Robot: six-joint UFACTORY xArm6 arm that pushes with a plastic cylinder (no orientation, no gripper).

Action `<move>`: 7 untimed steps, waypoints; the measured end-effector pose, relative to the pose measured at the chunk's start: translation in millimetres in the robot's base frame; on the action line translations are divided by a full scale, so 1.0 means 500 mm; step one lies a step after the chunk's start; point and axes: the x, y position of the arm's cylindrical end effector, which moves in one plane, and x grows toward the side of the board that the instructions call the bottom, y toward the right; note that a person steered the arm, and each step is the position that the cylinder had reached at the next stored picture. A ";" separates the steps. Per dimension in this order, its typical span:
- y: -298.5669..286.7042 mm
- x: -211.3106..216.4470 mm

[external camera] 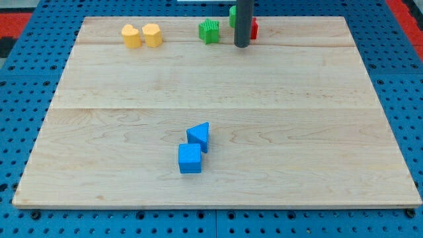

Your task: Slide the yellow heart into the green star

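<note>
The yellow heart (131, 36) lies near the board's top left, touching a second yellow block (153, 34) on its right, whose shape I cannot make out for sure. The green star (209, 31) sits near the top edge, right of the yellow pair with a gap between. My tip (242, 46) rests on the board just right of the green star, far to the right of the yellow heart. The rod hides part of a red block (254, 28) and of another green block (232, 14) behind it.
A blue triangle (199, 136) and a blue cube (190, 158) sit touching each other below the board's middle. The wooden board (317, 132) lies on a blue pegboard surface.
</note>
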 end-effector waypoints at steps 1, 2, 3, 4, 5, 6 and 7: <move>0.112 0.012; 0.269 -0.055; 0.326 -0.183; 0.314 -0.191; 0.314 -0.191; 0.235 -0.150; 0.189 0.032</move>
